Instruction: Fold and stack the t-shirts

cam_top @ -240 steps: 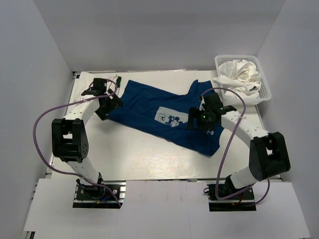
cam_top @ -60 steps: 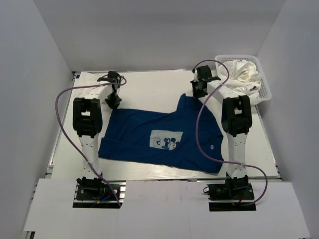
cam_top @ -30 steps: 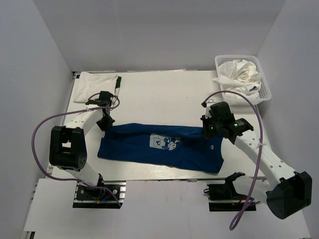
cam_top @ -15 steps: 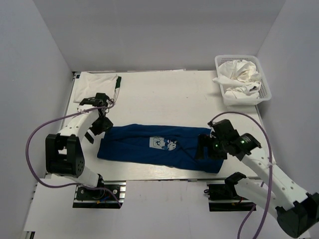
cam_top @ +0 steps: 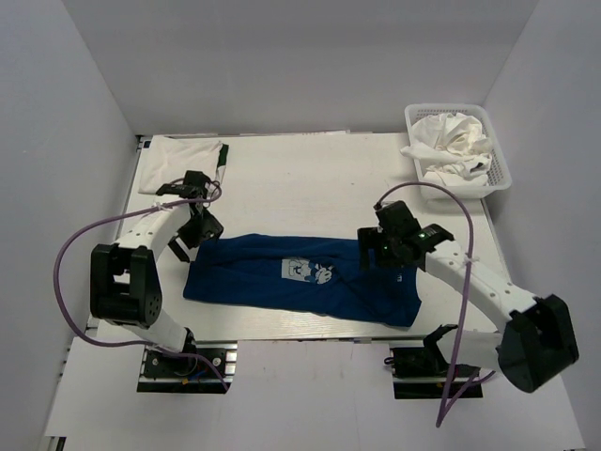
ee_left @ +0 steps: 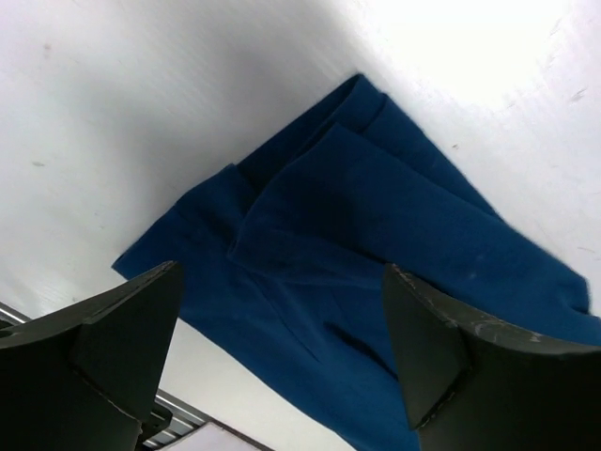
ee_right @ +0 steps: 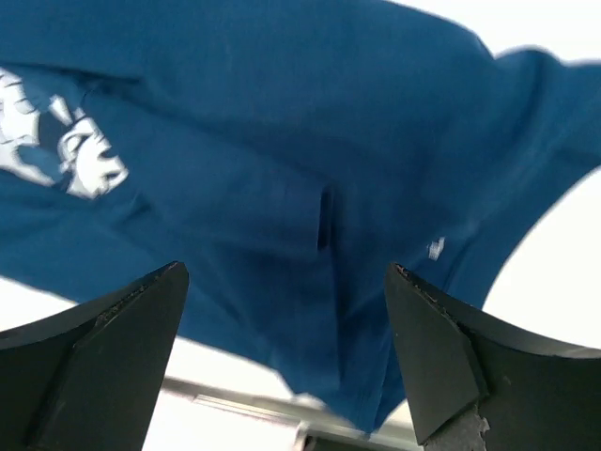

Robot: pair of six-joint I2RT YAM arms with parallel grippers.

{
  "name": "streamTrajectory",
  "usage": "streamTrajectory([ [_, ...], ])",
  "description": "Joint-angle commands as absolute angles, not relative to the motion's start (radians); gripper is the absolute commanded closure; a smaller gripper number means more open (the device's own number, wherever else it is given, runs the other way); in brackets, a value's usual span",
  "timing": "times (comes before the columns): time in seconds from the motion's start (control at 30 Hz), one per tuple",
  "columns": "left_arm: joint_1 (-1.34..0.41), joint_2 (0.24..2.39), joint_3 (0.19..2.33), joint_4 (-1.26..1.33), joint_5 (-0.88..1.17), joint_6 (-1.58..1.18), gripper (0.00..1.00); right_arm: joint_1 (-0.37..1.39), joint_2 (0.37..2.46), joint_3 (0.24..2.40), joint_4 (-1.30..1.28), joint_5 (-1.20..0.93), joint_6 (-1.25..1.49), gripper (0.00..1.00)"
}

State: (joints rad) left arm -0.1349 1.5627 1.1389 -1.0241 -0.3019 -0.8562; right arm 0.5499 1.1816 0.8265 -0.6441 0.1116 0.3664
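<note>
The royal-blue t-shirt (cam_top: 300, 276) lies folded lengthwise into a long band near the table's front, its pale mouse print (cam_top: 306, 271) facing up. My left gripper (cam_top: 195, 231) hovers open over the band's left end, holding nothing; its wrist view shows blue cloth (ee_left: 376, 272) below the spread fingers (ee_left: 103, 352). My right gripper (cam_top: 372, 250) is open above the band's right part, and blue cloth (ee_right: 282, 188) with the print (ee_right: 66, 141) shows under it. A folded white t-shirt (cam_top: 183, 150) with dark edging lies at the back left. More white t-shirts (cam_top: 453, 141) are heaped in the basket.
The white plastic lattice basket (cam_top: 500, 184) stands at the back right corner. Grey walls enclose the table on three sides. The table's front edge with a metal rail (ee_left: 178, 427) runs just beyond the blue shirt.
Both grippers opened and let go of the blue shirt's edge after bringing it forward into a fold. The right gripper has since moved a little forward over the shirt; the left shifted slightly.
</note>
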Motion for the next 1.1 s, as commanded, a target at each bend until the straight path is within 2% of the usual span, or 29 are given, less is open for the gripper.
streamTrajectory([
  [0.0, -0.138, 1.554, 1.100, -0.974, -0.249, -0.851, 0.05, 0.552, 1.268, 0.821, -0.514, 0.146, 0.246, 0.10],
  [0.1, -0.138, 1.554, 1.080, -0.940, -0.226, -0.851, 0.13, 0.554, 1.331, 0.796, -0.459, 0.088, 0.203, 0.10],
  [0.2, -0.138, 1.575, 1.071, -0.928, -0.225, -0.851, 0.32, 0.555, 1.362, 0.804, -0.437, 0.035, 0.182, 0.11],
  [0.23, -0.138, 1.591, 1.071, -0.928, -0.225, -0.851, 0.45, 0.554, 1.365, 0.805, -0.446, 0.016, 0.183, 0.13],
  [0.3, -0.138, 1.611, 1.071, -0.919, -0.225, -0.851, 0.61, 0.554, 1.370, 0.801, -0.449, -0.021, 0.176, 0.26],
  [0.33, -0.138, 1.611, 1.071, -0.919, -0.225, -0.851, 0.78, 0.554, 1.367, 0.796, -0.449, -0.050, 0.175, 0.32],
  [0.37, -0.138, 1.621, 1.071, -0.919, -0.235, -0.862, 0.88, 0.555, 1.361, 0.779, -0.449, -0.093, 0.167, 0.55],
  [0.4, -0.138, 1.621, 1.081, -0.919, -0.235, -0.862, 0.97, 0.555, 1.359, 0.776, -0.451, -0.124, 0.167, 0.67],
  [0.43, -0.138, 1.631, 1.095, -0.919, -0.235, -0.862, 1.00, 0.557, 1.352, 0.772, -0.459, -0.138, 0.175, 0.77],
  [0.47, -0.138, 1.631, 1.106, -0.919, -0.247, -0.862, 1.00, 0.557, 1.350, 0.773, -0.465, -0.194, 0.176, 0.84],
  [0.5, -0.138, 1.622, 1.124, -0.919, -0.256, -0.862, 1.00, 0.554, 1.335, 0.773, -0.483, -0.205, 0.181, 0.97],
  [0.53, -0.138, 1.621, 1.134, -0.919, -0.256, -0.862, 1.00, 0.557, 1.319, 0.773, -0.488, -0.215, 0.183, 1.00],
  [0.8, -0.127, 1.560, 1.195, -0.956, -0.305, -0.854, 1.00, 0.564, 1.143, 0.808, -0.523, -0.326, 0.268, 1.00],
  [1.0, -0.118, 1.532, 1.149, -0.956, -0.314, -0.864, 1.00, 0.597, 1.163, 0.764, -0.551, -0.406, 0.259, 1.00],
  [1.03, -0.118, 1.532, 1.149, -0.968, -0.314, -0.864, 0.99, 0.604, 1.189, 0.752, -0.546, -0.431, 0.236, 0.93],
  [1.07, -0.118, 1.532, 1.140, -0.985, -0.314, -0.864, 0.93, 0.610, 1.199, 0.753, -0.545, -0.455, 0.229, 0.92],
])
